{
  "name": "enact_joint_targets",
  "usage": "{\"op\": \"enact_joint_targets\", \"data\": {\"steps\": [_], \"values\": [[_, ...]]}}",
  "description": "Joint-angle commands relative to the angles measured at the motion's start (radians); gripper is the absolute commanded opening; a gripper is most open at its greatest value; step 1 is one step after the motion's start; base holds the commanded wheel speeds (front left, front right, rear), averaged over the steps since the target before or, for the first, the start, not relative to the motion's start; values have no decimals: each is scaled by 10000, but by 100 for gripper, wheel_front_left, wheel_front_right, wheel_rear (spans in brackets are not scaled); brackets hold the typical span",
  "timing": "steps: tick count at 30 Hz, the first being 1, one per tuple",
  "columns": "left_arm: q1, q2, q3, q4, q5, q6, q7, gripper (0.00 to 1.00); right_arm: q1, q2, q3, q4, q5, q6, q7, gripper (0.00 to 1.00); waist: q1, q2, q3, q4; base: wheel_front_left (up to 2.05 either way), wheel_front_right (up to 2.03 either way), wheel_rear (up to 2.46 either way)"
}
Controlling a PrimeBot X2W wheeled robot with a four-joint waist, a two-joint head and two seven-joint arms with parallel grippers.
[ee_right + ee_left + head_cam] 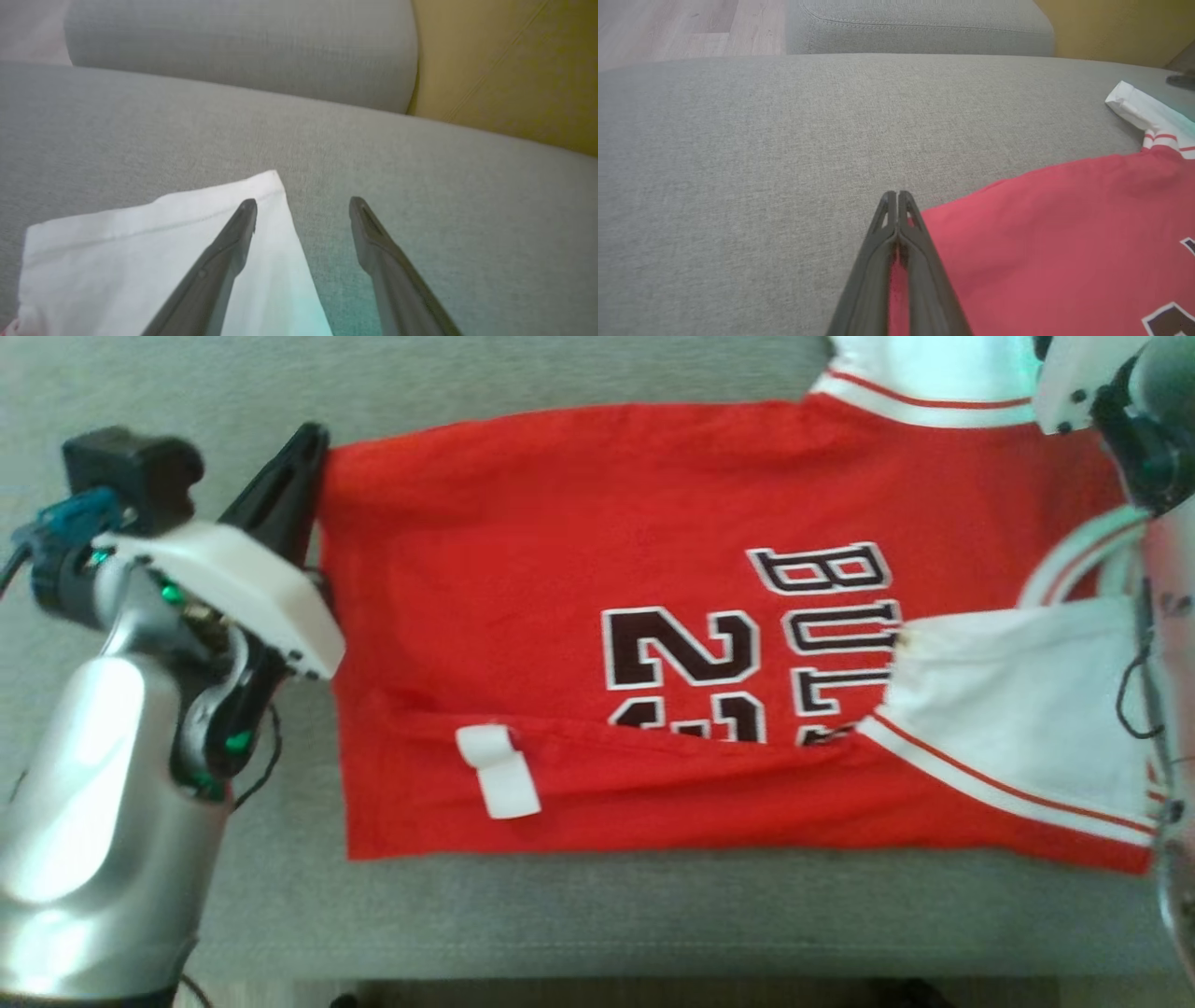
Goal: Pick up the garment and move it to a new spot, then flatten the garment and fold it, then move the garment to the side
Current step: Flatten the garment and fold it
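The garment (579, 569) is a red jersey with white sleeves and black-and-white lettering. It lies spread on a grey sofa seat (560, 915), its near long edge folded over so a white label (499, 770) shows. My left gripper (303, 448) is at the jersey's left far corner and is shut; in the left wrist view its fingers (896, 196) meet at the tips with red cloth (1064, 233) pinched lower between them. My right gripper (302, 201) stands open just above the far white sleeve (140, 252), one finger over the sleeve's corner, the other over bare cushion.
A grey back cushion (920, 28) runs along the far side of the seat, with a yellow-brown surface (509, 65) beside it. Wooden floor (668, 28) shows past the seat's left end. The seat's front edge (597, 975) lies close below the jersey.
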Motion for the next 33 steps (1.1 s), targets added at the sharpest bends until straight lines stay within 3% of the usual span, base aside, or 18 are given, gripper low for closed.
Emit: {"op": "enact_joint_targets", "data": {"steps": [1, 12, 14, 15, 16, 24, 33], "values": [[-382, 235, 306, -210, 50, -35, -92, 0, -207, -42, 91, -149, 40, 63, 90, 100, -1, 0, 134, 387, 0, 0, 0], [-1163, -413, -232, 1042, 116, -306, -702, 0, -1092, -230, 553, 2014, 498, 63, 779, 100, -1, 0, 191, 938, 0, 0, 0], [-1228, -469, -282, 1216, 109, -337, -773, 0, -1145, -271, 649, 2236, 568, 63, 802, 48, -1, 0, 156, 955, 0, 0, 0], [-1257, -488, -297, 1292, 105, -343, -801, 0, -1169, -295, 680, 2341, 581, 63, 792, 45, -1, 0, 142, 946, 0, 0, 0], [-1311, -510, -311, 1419, 96, -348, -847, 0, -1232, -333, 670, 2499, 584, 63, 635, 0, -1, 0, 131, 899, 0, 0, 0], [-1260, -459, -197, 1838, 20, -310, -1221, 0, -1142, -324, 723, 2456, 679, 63, -1082, 0, -1, 0, -267, 354, 0, 0, 0], [-470, -297, 128, 1769, -198, -145, -1794, 0, 533, -655, 1399, 1033, 1658, 63, -2575, 0, -1, 0, -1118, -382, 0, 0, 0]]}}
